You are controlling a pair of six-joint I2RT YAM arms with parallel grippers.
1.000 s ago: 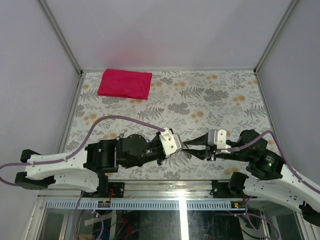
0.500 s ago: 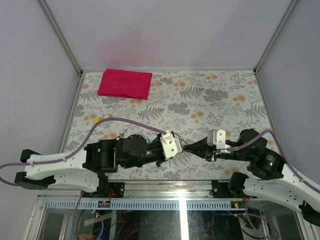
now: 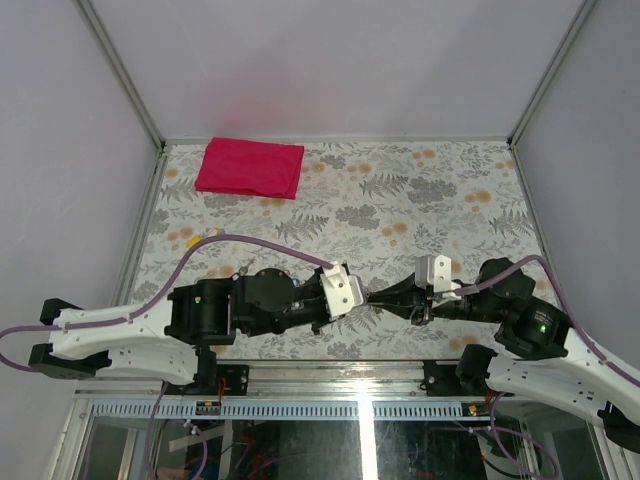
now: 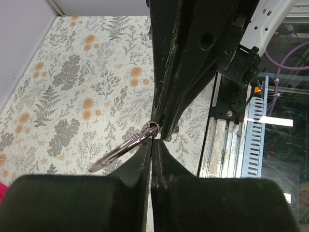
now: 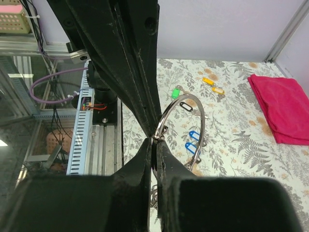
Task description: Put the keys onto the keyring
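Now left gripper (image 4: 152,141): jaws clenched on thin silver wire keyring (image 4: 124,148)
Right gripper (image 5: 153,140): pinching same ring, jaws shut

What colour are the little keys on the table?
The keys have bright blue heads, clearest in the right wrist view.

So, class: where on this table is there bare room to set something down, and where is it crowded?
Bare: the far table between the red cloth and the right wall. Crowded: near centre, where the left gripper and right gripper pinch the keyring; the keys and green tag lie nearby.
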